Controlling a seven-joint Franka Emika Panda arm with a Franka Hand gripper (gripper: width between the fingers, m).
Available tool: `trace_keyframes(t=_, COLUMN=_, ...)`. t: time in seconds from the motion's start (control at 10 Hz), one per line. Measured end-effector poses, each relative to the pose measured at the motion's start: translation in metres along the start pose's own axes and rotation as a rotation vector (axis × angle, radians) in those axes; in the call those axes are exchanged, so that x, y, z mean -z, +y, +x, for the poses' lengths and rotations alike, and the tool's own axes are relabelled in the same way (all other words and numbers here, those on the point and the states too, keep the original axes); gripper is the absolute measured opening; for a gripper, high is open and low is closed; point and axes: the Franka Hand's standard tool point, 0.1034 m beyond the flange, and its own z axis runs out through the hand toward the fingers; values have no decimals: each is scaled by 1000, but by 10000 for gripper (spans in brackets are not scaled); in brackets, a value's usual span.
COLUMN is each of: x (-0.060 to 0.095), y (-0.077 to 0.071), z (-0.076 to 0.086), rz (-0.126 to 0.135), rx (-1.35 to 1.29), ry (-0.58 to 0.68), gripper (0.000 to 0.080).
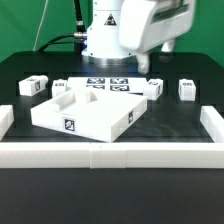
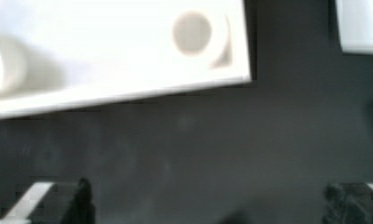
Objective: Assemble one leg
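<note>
A low white wall (image 1: 100, 155) fences the black table (image 1: 170, 120) at the front and on both sides of the exterior view. All the loose parts lie inside it. The biggest is the top (image 1: 85, 112), a flat white square with a raised rim. It sits slantwise, left of centre, with a tag on each of its two near sides.

All four legs lie outside that rim, on the table:
- The first leg (image 1: 33, 86) lies far to the exterior view's left, apart from the top.
- The second leg (image 1: 60, 88) sits just behind the top's back-left edge. I cannot tell whether they touch.
- The third leg (image 1: 152, 88) lies to the right of the top's far corner, beside the marker board (image 1: 105, 85) and below the arm (image 1: 125, 30).
- The fourth leg (image 1: 187, 90) stands farther right, apart from the others, with its tag toward the camera.

The gripper (image 2: 209, 205) hangs above the table with its fingers (image 2: 58, 200) spread wide. Only black table shows between them, and they hold nothing. In the wrist view a corner of the top lies ahead of the fingers, with a round hole (image 2: 195, 32) set into it inside the rim. A second hole is cut off by the picture's edge. A blurred white piece (image 2: 361, 25) lies past the top's edge, too unclear to name.
</note>
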Motion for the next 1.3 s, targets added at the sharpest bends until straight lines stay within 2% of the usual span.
trace_keyframes(t=0.5, x=-1, y=-2, z=1, rz=1, rx=6, ry=-1, gripper=650)
trace_keyframes(t=0.6, x=-7, y=-2, z=-2, rz=-10, rx=30, ry=14, gripper=650)
trace_keyframes(t=0.8, x=-37, y=-14, z=-27, rz=-27, rx=91, ry=47, gripper=650)
trace_keyframes(t=1.0, x=-57, y=-17, z=-48, rz=-25, rx=101, ry=54, gripper=650)
trace_keyframes(t=1.1, x=-63, y=-17, z=-55, rz=-16, rx=97, ry=50, gripper=650)
trace_keyframes(t=1.3, x=-79, y=-14, z=-59, rz=-19, rx=87, ry=63, gripper=650)
